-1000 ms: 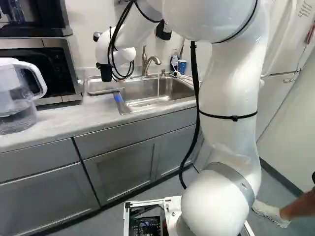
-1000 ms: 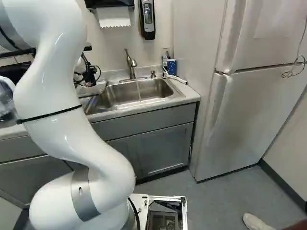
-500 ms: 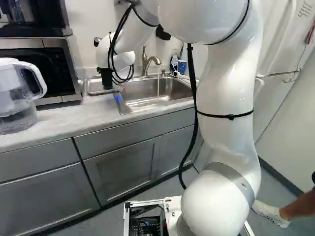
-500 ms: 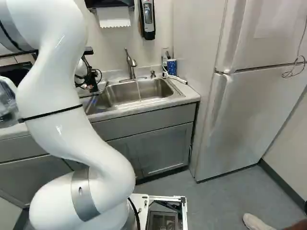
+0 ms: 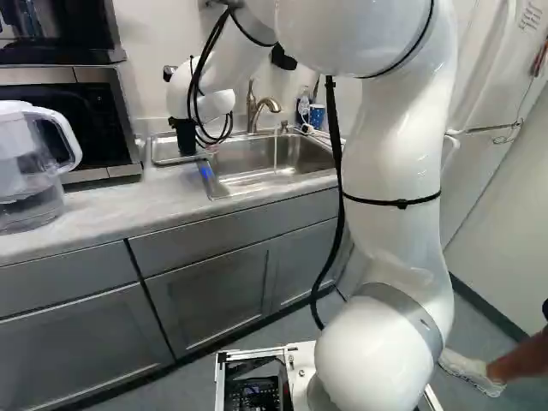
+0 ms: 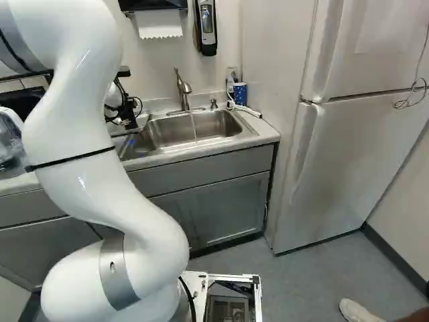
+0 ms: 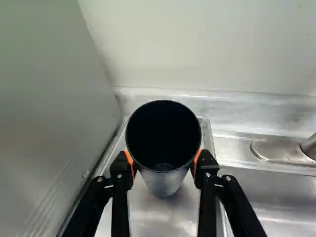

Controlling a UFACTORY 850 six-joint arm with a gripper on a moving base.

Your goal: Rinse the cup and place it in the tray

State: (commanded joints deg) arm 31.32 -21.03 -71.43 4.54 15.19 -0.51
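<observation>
The dark-mouthed, tapering cup with a silvery lower side [image 7: 164, 183] is right there, held in the black gripper [image 6: 125, 106], at the end of the big white arm [image 5: 398, 163]! Look along the wrist and it's clear: the gripper [image 7: 164, 160] has the cup clamped, one orange pad [image 7: 130, 160] against one side, the other pad against the opposite side, both just below the rim. The cup's open mouth faces up towards the wrist camera, and its narrow end points down at the shallow, rectangular metal tray [image 7: 150, 222]. Touching down or just above it? From here I can't tell.

The tray sits beside the stainless-steel sink [image 5: 244, 181], tucked close to a smooth grey upright panel [image 7: 49, 98]. And the water is on! A thin clear stream [image 5: 275, 152] drops from the curved brushed-metal faucet [image 5: 252, 111] into the basin, well apart from the cup.

Over at the far corner of the sink stands a blue patterned cup [image 6: 240, 94], a white cord [image 6: 247, 109] lying near its foot. At the left of the left base view, a clear plastic pitcher with a white handle [image 5: 30, 175] waits on the pale grey countertop [image 5: 116, 205], in front of a black-and-silver microwave [image 5: 94, 124].
</observation>
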